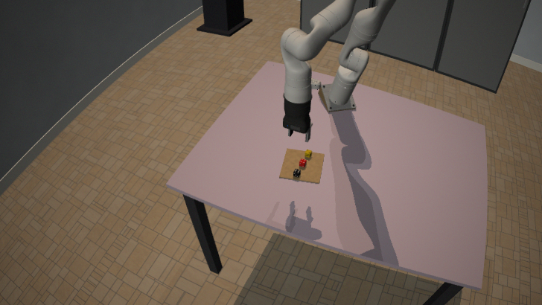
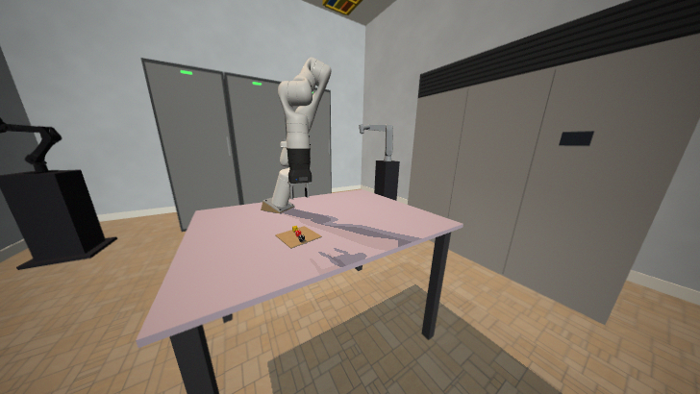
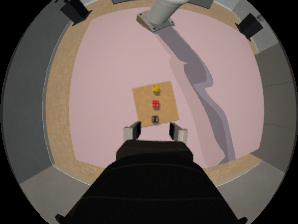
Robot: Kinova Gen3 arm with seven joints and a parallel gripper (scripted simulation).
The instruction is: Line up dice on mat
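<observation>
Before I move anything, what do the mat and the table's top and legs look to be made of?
Mat: perhaps cork or fibreboard, matt, from its plain tan surface.
Tabletop: possibly laminate, smooth, evenly pink.
Legs: maybe painted metal, dark, straight and square-edged.

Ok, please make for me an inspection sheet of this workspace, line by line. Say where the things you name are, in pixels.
Surface: pink table [image 1: 417, 170] [image 2: 235, 254] [image 3: 110, 65], arm shadows across it.
Job's things: yellow die [image 1: 308, 153] [image 2: 294, 228] [image 3: 156, 88], red die [image 1: 302, 163] [image 2: 298, 233] [image 3: 155, 104] and black die [image 1: 296, 172] [image 2: 301, 238] [image 3: 155, 119] stand apart in a row on the tan mat [image 1: 313, 172] [image 2: 288, 240] [image 3: 167, 102], yellow nearest the base. Numbers too small to confirm.
Clutter: nothing seen.
Gripper: claw [image 1: 298, 137] [image 2: 299, 191] [image 3: 155, 128] open, above the table, holding nothing.
Cables: nothing seen.
Surroundings: grey cabinets [image 1: 402, 33] [image 2: 190, 136], two other arms on black pedestals [image 2: 37, 200].
</observation>
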